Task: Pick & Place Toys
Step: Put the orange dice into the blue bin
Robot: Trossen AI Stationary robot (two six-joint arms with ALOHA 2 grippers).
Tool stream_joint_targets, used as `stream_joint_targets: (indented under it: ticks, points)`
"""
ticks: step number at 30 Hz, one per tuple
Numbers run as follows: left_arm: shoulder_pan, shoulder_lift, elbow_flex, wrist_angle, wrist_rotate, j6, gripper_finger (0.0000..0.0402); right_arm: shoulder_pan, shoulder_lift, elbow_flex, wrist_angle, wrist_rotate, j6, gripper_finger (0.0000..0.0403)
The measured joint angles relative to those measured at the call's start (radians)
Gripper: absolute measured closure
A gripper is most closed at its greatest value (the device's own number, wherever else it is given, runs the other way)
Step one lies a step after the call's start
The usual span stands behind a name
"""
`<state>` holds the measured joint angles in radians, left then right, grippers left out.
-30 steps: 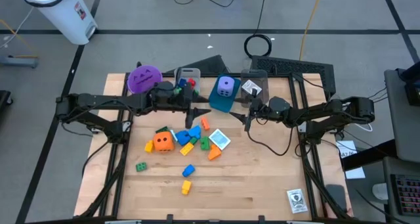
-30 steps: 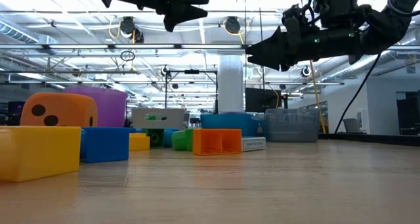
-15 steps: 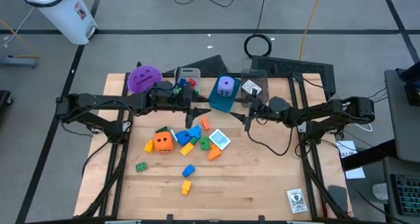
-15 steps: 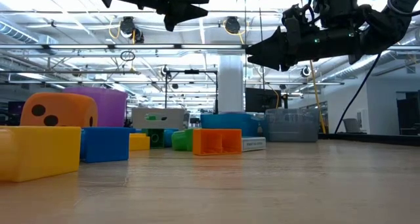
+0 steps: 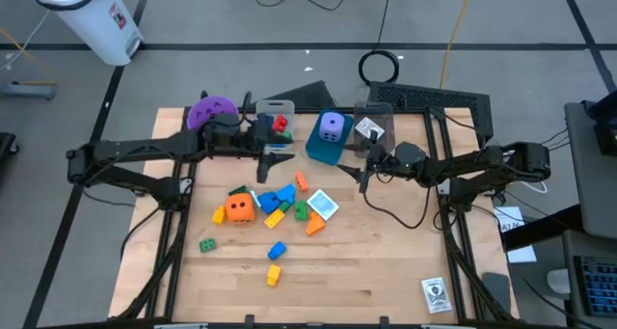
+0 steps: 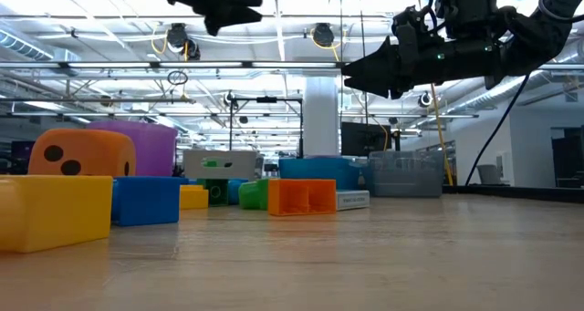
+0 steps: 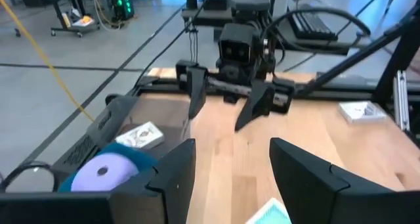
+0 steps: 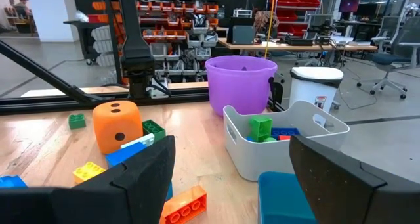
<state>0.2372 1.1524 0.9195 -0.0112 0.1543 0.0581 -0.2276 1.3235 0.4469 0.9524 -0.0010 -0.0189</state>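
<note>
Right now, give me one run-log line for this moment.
left tool: open, empty, above grey bin | right tool: open, empty, beside blue bin | toys: loose on table

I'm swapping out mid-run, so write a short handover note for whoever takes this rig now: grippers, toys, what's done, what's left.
Left gripper: open, empty, up in the air near the grey bin.
Right gripper: open, empty, raised beside the blue bin.
Done: red, green and blue bricks lie in the grey bin; purple die in the blue bin; a printed card box in the clear bin.
Left: orange die, a printed card box and a cluster of bricks mid-table, plus a green brick, blue brick and yellow brick lying apart nearer the front.
</note>
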Motion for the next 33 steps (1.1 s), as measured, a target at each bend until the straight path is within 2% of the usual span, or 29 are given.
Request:
stream_joint_targets:
  ticks: [8,14,18,22,27,33]
  points:
    - [-0.016,-0.11,0.0,-0.248,0.0,-0.008,0.0199,0.0,0.0,0.0,0.0,0.0,0.0,0.0115]
    - [-0.086,-0.09,0.0,-0.354,0.0,-0.054,0.0199,0.0,0.0,0.0,0.034,0.0,0.025,0.0115]
    - [-0.157,-0.056,-0.002,-0.41,-0.009,-0.106,0.0199,0.0,0.0,0.0,0.081,0.0,0.124,0.0115]
    - [-0.226,-0.038,0.0,-0.46,-0.12,-0.155,0.0199,0.0,0.0,0.0,0.117,0.0,0.193,0.0115]
    - [-0.284,-0.041,0.0,-0.55,-0.24,-0.233,0.0199,0.0,0.0,0.0,0.183,0.0,0.198,0.0115]
    - [-0.308,-0.04,0.0,-0.75,-0.268,-0.394,0.0199,0.0,0.0,0.0,0.249,0.0,0.198,0.0115]
